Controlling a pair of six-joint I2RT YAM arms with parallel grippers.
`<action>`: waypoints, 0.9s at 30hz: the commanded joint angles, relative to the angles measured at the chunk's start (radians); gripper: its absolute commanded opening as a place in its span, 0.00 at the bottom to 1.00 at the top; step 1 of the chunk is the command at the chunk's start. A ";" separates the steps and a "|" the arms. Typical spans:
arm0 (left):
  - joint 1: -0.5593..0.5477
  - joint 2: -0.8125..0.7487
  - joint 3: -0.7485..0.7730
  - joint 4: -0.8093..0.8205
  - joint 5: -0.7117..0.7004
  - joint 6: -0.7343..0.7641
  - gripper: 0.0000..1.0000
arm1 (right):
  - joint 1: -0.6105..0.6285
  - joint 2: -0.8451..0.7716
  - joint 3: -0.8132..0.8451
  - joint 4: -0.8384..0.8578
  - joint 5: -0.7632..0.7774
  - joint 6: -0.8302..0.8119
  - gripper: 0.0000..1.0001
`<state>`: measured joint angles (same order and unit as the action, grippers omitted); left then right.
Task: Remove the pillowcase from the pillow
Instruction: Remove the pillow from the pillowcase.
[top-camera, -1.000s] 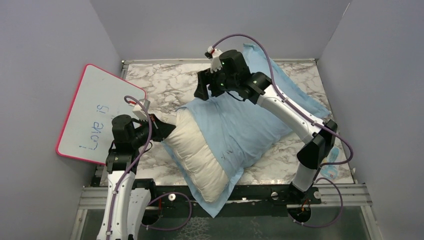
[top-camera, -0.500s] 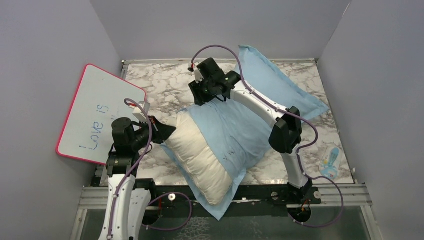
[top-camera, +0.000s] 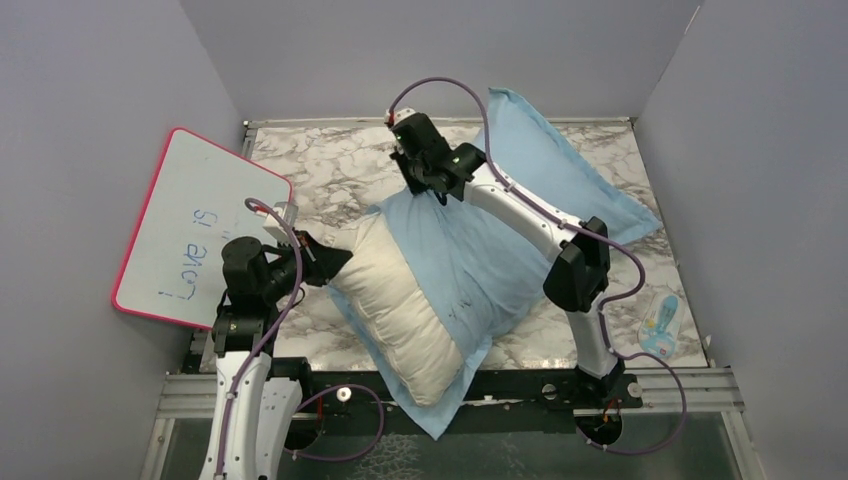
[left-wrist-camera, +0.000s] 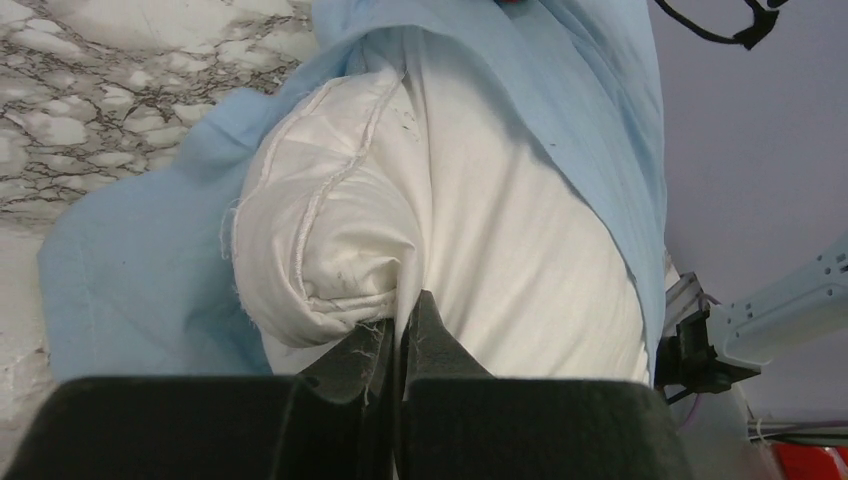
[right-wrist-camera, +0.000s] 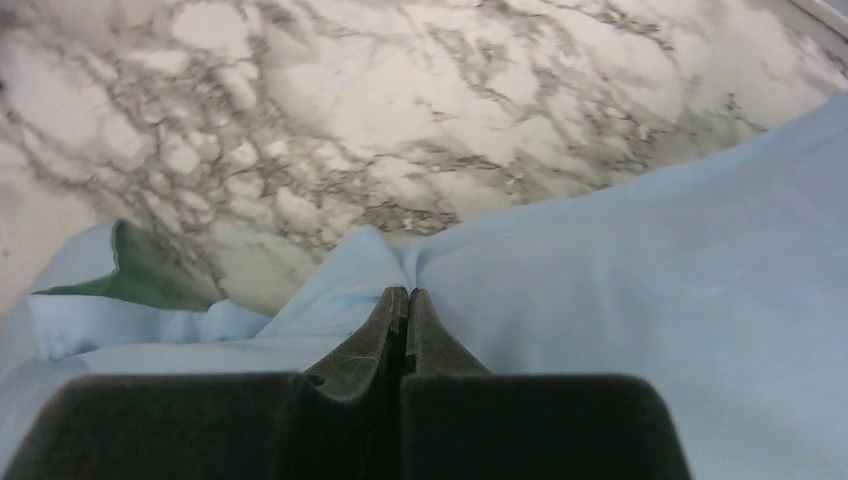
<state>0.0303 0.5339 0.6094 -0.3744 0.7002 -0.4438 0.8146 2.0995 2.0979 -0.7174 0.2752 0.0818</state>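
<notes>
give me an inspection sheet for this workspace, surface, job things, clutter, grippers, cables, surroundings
surface: white-and-grey marble-pattern tabletop, visible around the bedding.
job's things: plump cream-white fabric pillow about half out of the thin light blue fabric pillowcase; green inner face shows at one fold.
clutter: pink-framed rectangular whiteboard with blue writing, at the left edge; small blue-and-white packet, near right.
grippers: left gripper shut on the pillow's corner; right gripper shut on a pinch of pillowcase.
cables: purple cables loop along both arms; no snag seen.
surroundings: plain grey walls on three sides.
</notes>
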 joint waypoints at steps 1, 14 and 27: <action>-0.004 -0.041 0.013 -0.060 0.006 0.001 0.00 | -0.199 -0.053 0.076 0.099 0.298 0.022 0.01; -0.006 -0.013 0.015 -0.065 -0.034 0.001 0.00 | -0.278 -0.198 -0.053 0.046 -0.239 0.097 0.10; -0.005 0.240 0.179 0.044 -0.132 -0.055 0.00 | -0.273 -0.782 -0.746 0.235 -0.729 0.234 0.73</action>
<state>0.0246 0.6537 0.6518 -0.4095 0.6342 -0.4530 0.5358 1.4918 1.5757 -0.6243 -0.2279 0.2272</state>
